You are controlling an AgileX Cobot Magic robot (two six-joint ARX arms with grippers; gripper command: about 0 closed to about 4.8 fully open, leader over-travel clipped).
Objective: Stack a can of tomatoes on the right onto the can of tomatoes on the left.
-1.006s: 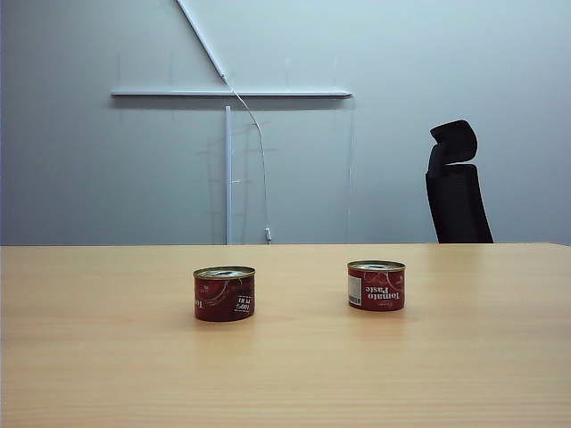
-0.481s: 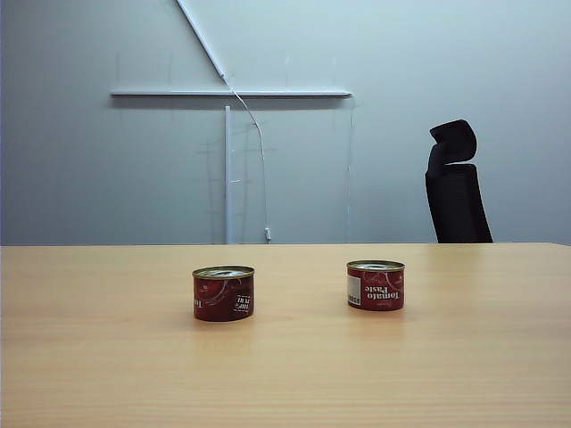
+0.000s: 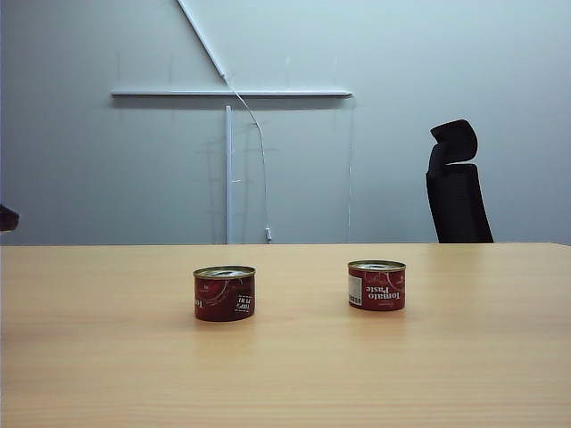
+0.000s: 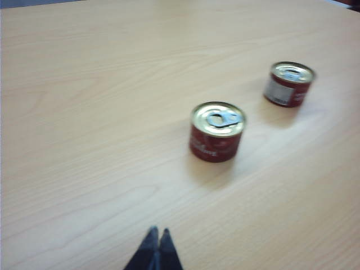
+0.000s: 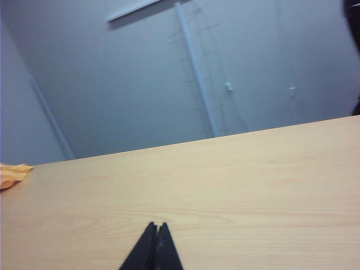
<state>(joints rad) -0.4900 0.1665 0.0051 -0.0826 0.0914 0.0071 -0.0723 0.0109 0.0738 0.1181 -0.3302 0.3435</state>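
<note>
While both cans sit untouched on the surface (image 3: 89, 357), nothing of the stacking has begun. At the far left edge of the exterior view a dark sliver shows above the surface's back edge; it may be part of the left arm, but it is too small to be sure. The left gripper (image 4: 156, 239) hangs above the surface with its two dark fingertips pressed together and nothing between them, looking down on the left can (image 3: 224, 292), which stands upright near the middle of the surface, its pull-tab lid up. The right can (image 3: 376, 284) stands upright well apart from it, toward the right and slightly nearer the back edge, its label reading Tomato Paste. The right gripper (image 5: 153, 239) is likewise closed tight and empty, aimed across bare wood toward the back edge and the wall, with neither can in its view. The risks from here, as I judge them: the closed right gripper must open before it descends, or it will knock the right can over; the cans are short, so a shallow grasp may slip; and a lid with a raised tab gives an uneven seat, so an off-centre placement could leave the upper can tilted or sliding off.
</note>
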